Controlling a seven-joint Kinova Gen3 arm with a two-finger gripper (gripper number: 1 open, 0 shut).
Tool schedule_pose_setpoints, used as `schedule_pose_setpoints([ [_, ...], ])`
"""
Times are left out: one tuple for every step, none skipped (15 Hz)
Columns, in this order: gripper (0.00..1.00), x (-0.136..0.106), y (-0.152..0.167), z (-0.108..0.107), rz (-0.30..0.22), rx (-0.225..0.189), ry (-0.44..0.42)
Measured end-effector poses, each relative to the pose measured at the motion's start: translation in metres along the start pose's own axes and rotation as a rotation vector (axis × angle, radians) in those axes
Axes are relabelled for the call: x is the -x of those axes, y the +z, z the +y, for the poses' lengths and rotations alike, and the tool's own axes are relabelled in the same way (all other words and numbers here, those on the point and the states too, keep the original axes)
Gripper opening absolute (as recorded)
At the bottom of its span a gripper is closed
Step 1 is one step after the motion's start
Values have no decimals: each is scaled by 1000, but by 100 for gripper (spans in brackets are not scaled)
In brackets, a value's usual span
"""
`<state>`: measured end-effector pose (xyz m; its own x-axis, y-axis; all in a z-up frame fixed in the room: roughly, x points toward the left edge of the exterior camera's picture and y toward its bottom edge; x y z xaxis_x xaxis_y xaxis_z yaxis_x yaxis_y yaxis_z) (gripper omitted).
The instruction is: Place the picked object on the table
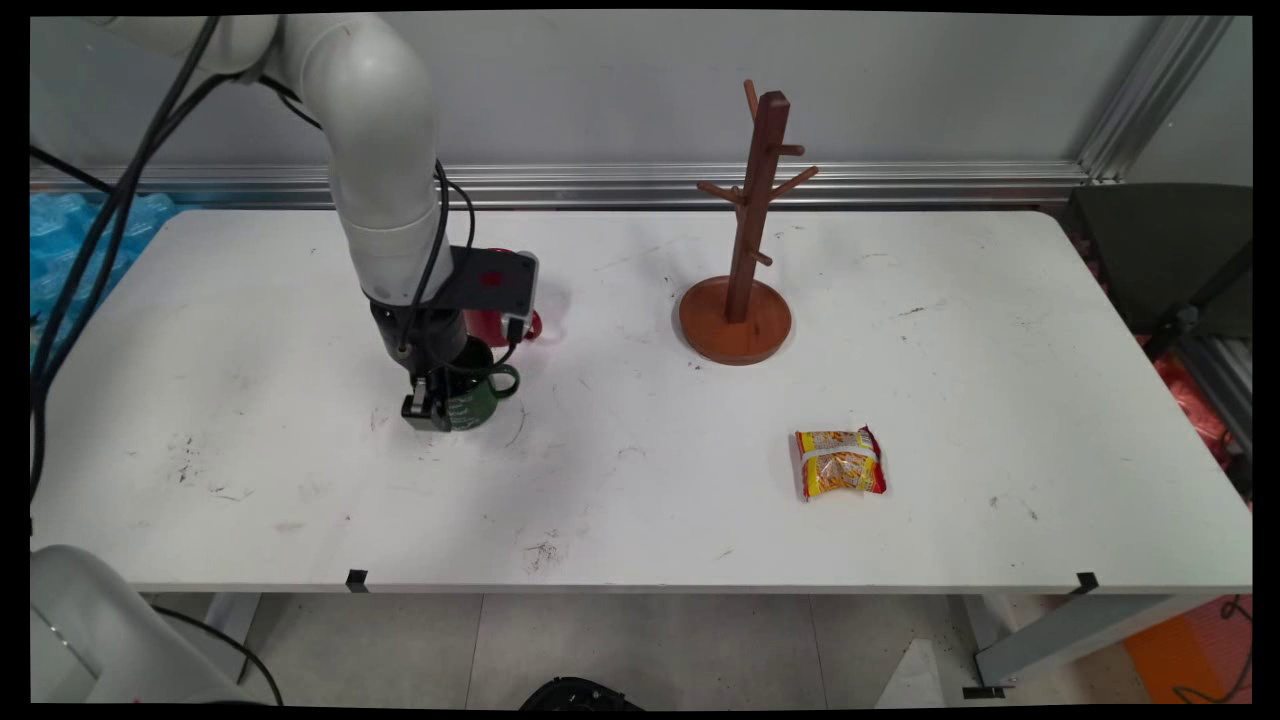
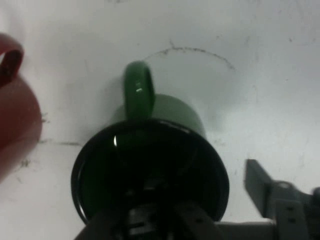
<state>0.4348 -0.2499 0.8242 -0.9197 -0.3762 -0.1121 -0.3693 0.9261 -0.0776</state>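
Your gripper (image 1: 432, 405) is down at the green mug (image 1: 478, 392), which stands upright on the left half of the white table (image 1: 640, 500), roughly midway between its far and near edges. From the hand view you're looking straight into the mug's dark mouth (image 2: 150, 170), with its handle (image 2: 138, 90) pointing away from the fingers; one finger seems to reach inside the rim while the other (image 2: 260, 185) stands outside to the right, apart from the wall, so the jaws read as spread and not yet pinching the wall. Just behind the green mug, toward the far edge, sits a red mug (image 1: 500, 325), partly hidden by the wrist, near but not touching as far as you can see. Judge the green mug as rigid, glazed and probably slick, moderately heavy and chippable; the rim wall opposite the handle looks the soundest place to pinch. The wooden mug tree (image 1: 745, 250) stands well apart toward the far middle, and a yellow snack packet (image 1: 840, 462) lies toward the near right.
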Motion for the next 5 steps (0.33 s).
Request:
schedule_pose_setpoints([
  [100,-1,1,1,2,1,6],
  [100,-1,2,1,4,1,12],
  [100,-2,3,2,7,1,18],
  [100,-2,4,2,11,0,22],
  [100,-2,4,2,15,-2,25],
])
